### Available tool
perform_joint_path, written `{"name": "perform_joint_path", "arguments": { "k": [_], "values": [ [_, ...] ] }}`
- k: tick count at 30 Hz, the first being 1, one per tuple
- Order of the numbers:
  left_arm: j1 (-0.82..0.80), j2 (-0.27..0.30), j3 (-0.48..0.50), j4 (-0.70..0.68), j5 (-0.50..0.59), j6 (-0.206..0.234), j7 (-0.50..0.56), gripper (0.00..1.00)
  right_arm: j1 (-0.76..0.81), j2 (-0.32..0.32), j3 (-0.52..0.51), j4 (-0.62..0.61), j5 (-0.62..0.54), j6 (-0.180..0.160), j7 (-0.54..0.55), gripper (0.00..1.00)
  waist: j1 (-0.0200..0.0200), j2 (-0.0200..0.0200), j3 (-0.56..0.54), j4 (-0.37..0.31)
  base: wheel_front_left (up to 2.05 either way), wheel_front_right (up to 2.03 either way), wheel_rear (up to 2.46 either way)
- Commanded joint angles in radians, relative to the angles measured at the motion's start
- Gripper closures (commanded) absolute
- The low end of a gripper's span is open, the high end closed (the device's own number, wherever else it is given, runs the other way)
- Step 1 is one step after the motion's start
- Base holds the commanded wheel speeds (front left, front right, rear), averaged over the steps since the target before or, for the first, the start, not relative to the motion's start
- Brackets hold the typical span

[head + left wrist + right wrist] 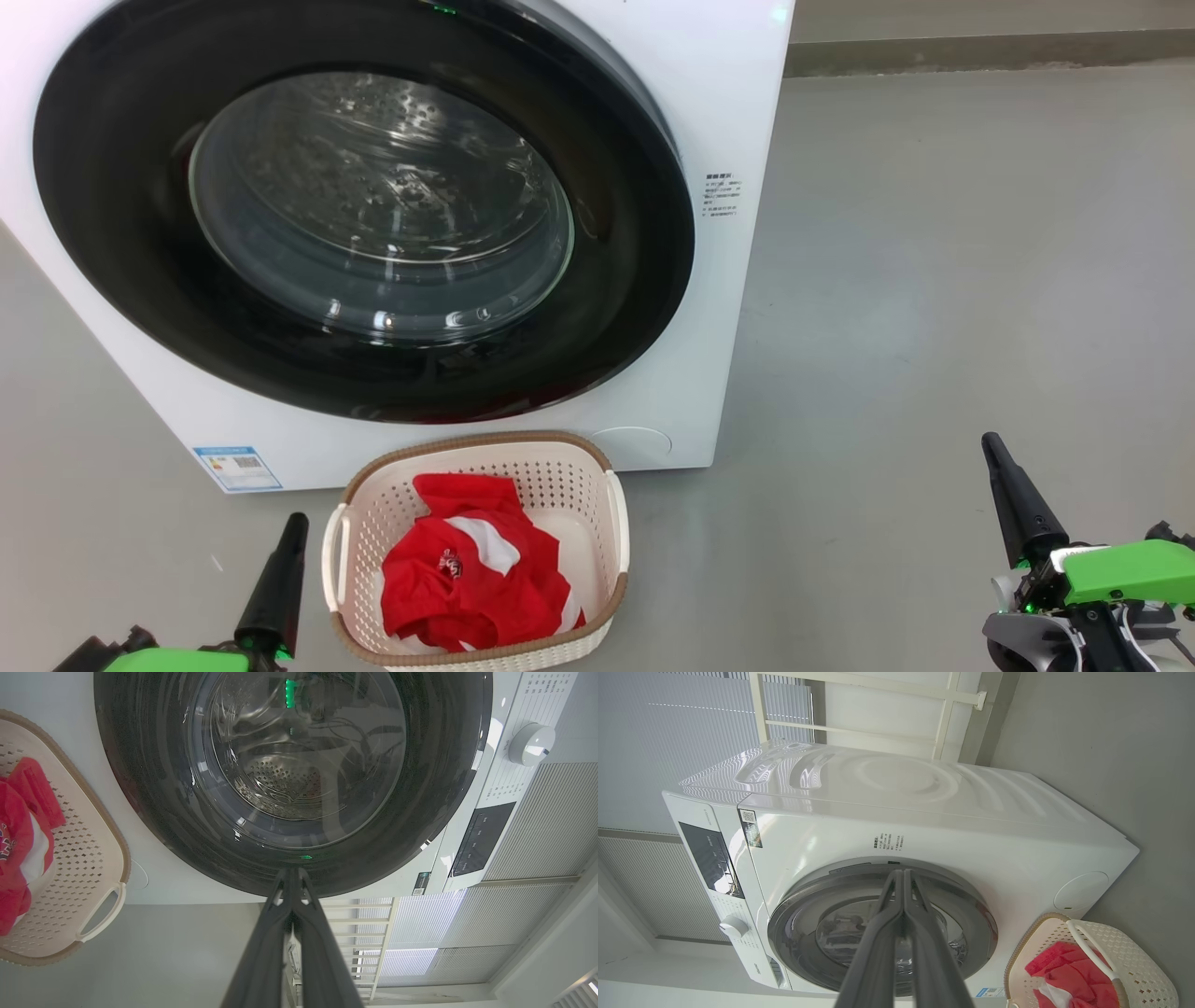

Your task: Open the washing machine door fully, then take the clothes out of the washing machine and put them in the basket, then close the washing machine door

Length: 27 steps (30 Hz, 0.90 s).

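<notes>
- The washing machine door (112, 187) is a wide, glossy black ring around a bulging clear glass bowl. It lies flat against the front of the machine, closed. In the right wrist view (976, 905) its edge sits flush with the white panel.
- Through the glass in the left wrist view (280, 779), the perforated steel drum (275, 777) shows, with reflections over it.
- The washing machine (719, 112) is a big white front-loader on a grey floor (934, 280). It has a blue label sticker (236, 467) at its lower left corner and a round cover (632, 441) at its lower right. A white dial (531, 743) and a dark control panel (481, 837) sit above the door.
- The basket (560, 485) is cream-white perforated plastic with a brown woven-look rim and side handles. It stands on the floor right in front of the machine, below the door.
- The clothes (467, 569) lie crumpled inside the basket: bright red fabric with white panels and a small printed logo (451, 563).
- The left gripper (297, 521) is low, just left of the basket and apart from it. Its two dark fingers are pressed together with nothing between them, pointing at the door's rim in its own wrist view (292, 872).
- The right gripper (990, 443) is well to the right of the basket, over bare floor. Its fingers are also together and empty (903, 872).
</notes>
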Motion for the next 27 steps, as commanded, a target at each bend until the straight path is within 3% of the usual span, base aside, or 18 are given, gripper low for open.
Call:
{"name": "perform_joint_path", "arguments": {
  "k": [1,27],
  "values": [
    [-0.04,0.008,0.035,-0.021,-0.007,-0.007,0.003,1.0,-0.042,-0.007,0.013,-0.025,-0.004,-0.001,0.005,1.0,0.0,-0.0001,0.0,0.0,0.0,0.0,0.0],
    [-0.04,0.008,0.035,-0.021,-0.007,-0.007,0.003,1.0,-0.042,-0.006,0.011,-0.025,-0.005,-0.001,0.006,1.0,0.0,-0.0001,0.0,0.0,0.0,0.0,0.0]
  ]
}}
